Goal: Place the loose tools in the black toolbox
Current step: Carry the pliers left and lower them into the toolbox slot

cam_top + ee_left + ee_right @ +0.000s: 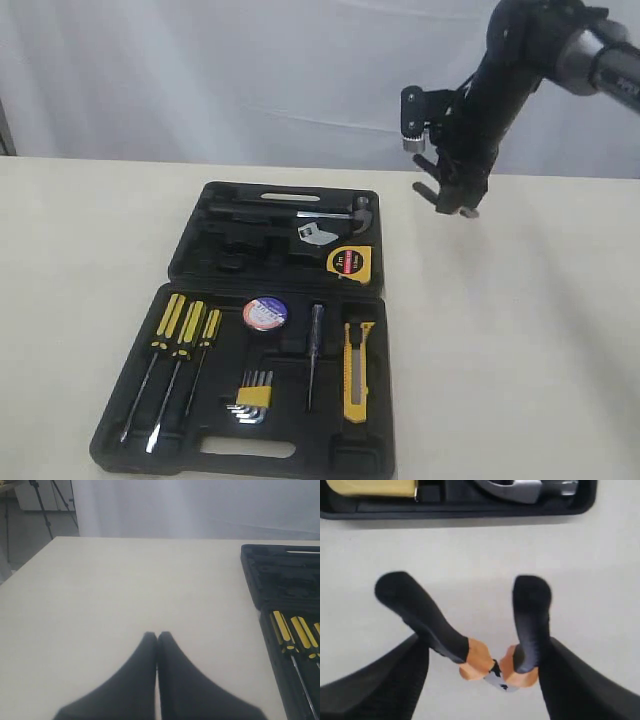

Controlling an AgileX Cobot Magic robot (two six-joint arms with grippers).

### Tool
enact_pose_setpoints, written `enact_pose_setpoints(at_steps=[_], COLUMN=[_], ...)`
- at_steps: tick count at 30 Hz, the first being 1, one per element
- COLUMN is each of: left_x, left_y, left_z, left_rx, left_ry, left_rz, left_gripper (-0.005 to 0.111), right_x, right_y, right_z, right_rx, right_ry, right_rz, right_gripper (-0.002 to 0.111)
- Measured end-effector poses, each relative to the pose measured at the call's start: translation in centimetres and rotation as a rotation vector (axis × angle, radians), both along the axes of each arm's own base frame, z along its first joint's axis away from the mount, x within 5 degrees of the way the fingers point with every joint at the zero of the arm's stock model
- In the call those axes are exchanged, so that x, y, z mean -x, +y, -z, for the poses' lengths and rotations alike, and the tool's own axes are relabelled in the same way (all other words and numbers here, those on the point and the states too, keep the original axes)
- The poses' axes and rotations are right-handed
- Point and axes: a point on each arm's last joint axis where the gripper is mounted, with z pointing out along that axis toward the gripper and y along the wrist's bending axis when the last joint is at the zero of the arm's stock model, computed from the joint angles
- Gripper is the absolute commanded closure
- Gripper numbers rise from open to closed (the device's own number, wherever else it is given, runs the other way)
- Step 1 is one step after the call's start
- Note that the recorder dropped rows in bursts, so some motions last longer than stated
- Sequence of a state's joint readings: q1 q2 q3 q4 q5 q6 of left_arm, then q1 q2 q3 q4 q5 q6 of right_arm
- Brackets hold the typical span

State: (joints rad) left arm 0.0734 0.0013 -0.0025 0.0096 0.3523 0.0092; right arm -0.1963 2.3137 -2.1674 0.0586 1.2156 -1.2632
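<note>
While the tape measure (349,262), tape roll (265,313) and utility knife (356,370) already lay in their recesses in the open toolbox (330,455), the pliers (530,620) were the one loose tool not yet in. The right gripper (492,672) had clamped them across the splayed handles, above the table (520,330) just right of the box. The left gripper (157,645) was pressed together, empty, over the table left of the box. Labels on the tape measure and roll were too small to read.
</note>
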Motion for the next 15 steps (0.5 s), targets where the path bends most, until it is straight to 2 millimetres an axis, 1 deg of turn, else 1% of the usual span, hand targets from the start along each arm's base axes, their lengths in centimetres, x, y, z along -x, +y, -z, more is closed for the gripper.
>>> enact_pose_setpoints(at_steps=[3,8,13,15], left_x=[0.0,0.0,0.0,0.0], left_y=[0.0,0.0,0.0,0.0], left_z=[0.0,0.0,0.0,0.0], left_rx=[0.000,0.000,0.000,0.000], left_ry=[0.000,0.000,0.000,0.000], left_rz=[0.000,0.000,0.000,0.000], left_gripper=[0.107,0.107,0.107,0.107], right_x=[0.2,0.2,0.2,0.3], right_y=[0.7,2.6,5.7,7.5], right_z=[-1.4,-2.6,-3.7,-4.3], right_rx=[0.037,0.029,-0.004,-0.034], right_ry=[-0.021,-0.044,-0.067,-0.078], right_rz=[0.003,0.010,0.022,0.030], right_gripper=[0.109,0.109,0.109,0.109])
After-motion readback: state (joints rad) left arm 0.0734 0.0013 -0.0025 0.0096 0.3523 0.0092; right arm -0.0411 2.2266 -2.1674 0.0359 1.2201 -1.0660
